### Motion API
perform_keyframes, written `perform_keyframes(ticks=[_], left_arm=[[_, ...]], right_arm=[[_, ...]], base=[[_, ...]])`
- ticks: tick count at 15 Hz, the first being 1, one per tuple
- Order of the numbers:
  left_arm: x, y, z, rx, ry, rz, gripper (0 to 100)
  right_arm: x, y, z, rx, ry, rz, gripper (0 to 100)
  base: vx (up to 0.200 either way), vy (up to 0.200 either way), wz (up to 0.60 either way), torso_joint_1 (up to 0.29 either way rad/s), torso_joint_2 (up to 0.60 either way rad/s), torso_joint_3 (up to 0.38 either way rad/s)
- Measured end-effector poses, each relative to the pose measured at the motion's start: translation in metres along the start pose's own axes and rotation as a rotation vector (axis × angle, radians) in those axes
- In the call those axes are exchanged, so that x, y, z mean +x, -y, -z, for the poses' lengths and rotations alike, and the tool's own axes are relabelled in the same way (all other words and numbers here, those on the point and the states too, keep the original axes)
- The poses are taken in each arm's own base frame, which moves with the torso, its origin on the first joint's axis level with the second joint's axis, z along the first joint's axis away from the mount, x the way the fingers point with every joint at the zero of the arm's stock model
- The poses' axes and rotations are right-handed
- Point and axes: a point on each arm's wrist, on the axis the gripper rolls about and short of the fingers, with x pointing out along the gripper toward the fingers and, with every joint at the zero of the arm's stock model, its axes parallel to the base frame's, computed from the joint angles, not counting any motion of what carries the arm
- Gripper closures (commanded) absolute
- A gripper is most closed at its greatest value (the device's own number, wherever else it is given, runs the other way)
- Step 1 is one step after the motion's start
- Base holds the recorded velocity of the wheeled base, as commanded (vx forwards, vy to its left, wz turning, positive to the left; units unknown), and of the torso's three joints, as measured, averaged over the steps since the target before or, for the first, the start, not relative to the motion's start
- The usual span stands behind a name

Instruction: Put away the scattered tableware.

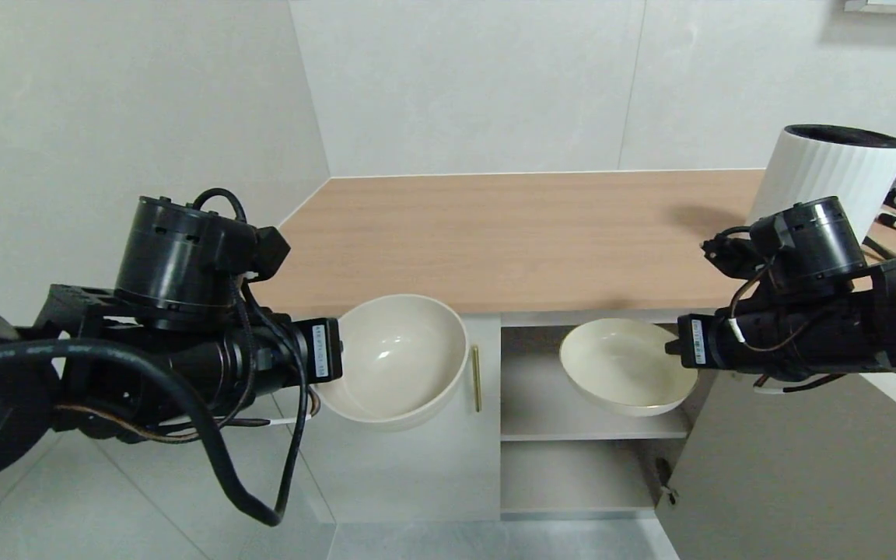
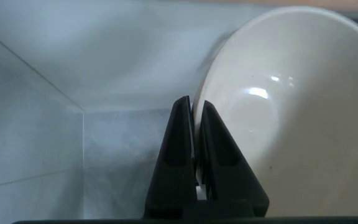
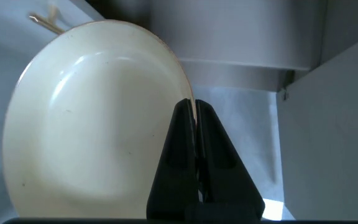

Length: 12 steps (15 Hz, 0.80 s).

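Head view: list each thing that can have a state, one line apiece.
Left gripper: shut on the rim of the deep bowl.
Right gripper: shut on the rim of the shallow bowl.
Deep bowl: held in the air, tilted, empty.
Shallow bowl: held in the air, empty.
Right cabinet door: open.
Left cabinet door: closed.
White canister: upright on the counter.

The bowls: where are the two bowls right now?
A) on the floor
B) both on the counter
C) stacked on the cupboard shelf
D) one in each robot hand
D: the left hand pinches the rim of the deep bowl, and the right hand pinches the shallow bowl, both held in front of the cupboard.
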Motion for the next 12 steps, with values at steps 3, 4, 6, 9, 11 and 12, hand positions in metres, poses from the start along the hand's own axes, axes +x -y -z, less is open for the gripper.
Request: perform_keyframes(ticks=[3,4,6,9,11,12], left_arm=[[0.002,0.000,0.001,0.002,-0.007,-0.002,100],[0.003,0.000,0.001,0.003,-0.008,-0.003,100],[0.003,0.000,0.001,0.003,-0.010,-0.005,100],[0.003,0.000,0.001,0.003,-0.010,-0.005,100],[0.003,0.000,0.001,0.003,-0.010,-0.005,100],[0.004,0.000,0.002,0.003,-0.011,-0.004,100]], right_arm=[[0.005,0.000,0.002,-0.001,-0.015,0.005,100],[0.007,0.000,0.002,-0.002,-0.020,0.006,100],[0.011,0.001,0.004,-0.002,-0.029,0.010,100],[0.017,0.000,0.004,-0.002,-0.024,0.008,100],[0.024,0.001,0.007,-0.002,-0.024,0.009,100],[0.027,0.001,0.008,-0.002,-0.030,0.011,100]], base=[[0.000,0.000,0.00,-0.185,0.47,0.290],[0.000,0.000,0.00,-0.168,0.47,0.300],[0.000,0.000,0.00,-0.166,0.47,0.303],[0.000,0.000,0.00,-0.142,0.47,0.313],[0.000,0.000,0.00,-0.124,0.45,0.332],[0.000,0.000,0.00,-0.105,0.47,0.334]])
